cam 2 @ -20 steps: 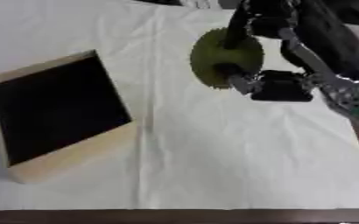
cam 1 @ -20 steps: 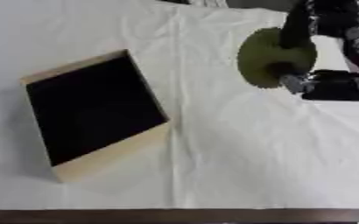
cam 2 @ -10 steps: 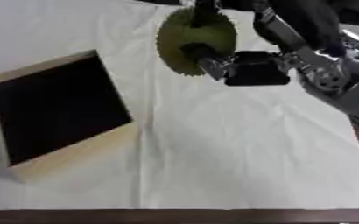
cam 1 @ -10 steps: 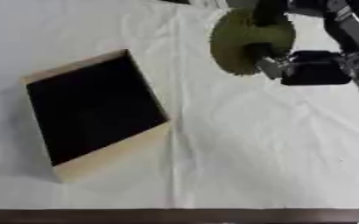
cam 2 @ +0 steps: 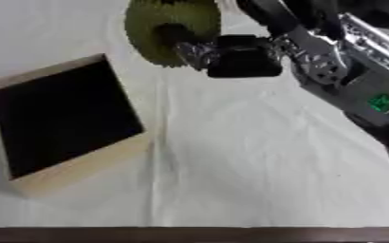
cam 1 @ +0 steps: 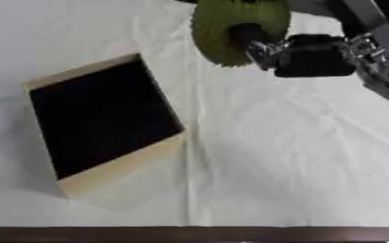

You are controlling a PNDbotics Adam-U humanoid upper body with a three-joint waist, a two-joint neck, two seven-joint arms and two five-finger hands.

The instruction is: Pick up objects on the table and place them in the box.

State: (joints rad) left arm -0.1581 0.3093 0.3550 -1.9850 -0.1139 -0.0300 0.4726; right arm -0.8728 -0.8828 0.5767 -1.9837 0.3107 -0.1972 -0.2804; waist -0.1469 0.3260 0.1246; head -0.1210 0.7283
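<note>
My right robot hand (cam 1: 314, 54) comes in from two o'clock and is closed around a round, olive-green object (cam 1: 231, 26) with a ragged, fringed edge; a dark finger crosses its face and the rest of the disc stands out to the left of my palm. I cannot make out what the object is beyond its colour and shape. It is held up off the worktop (cam 1: 297, 161), near twelve o'clock in the view, above the white cloth (cam 2: 256, 156) that covers the surface. The box (cam 1: 106, 121) lies at about nine o'clock, well apart from the green object, down and to the left of it. It is a shallow, light wooden tray with a black interior, turned slightly askew, and its pale front wall faces six o'clock. Nothing shows against its dark floor. The cloth carries a long crease running from twelve to six o'clock just beside the box's right edge. A dark strip of the worktop's front edge runs along six o'clock. My left robot hand shows in neither view.
</note>
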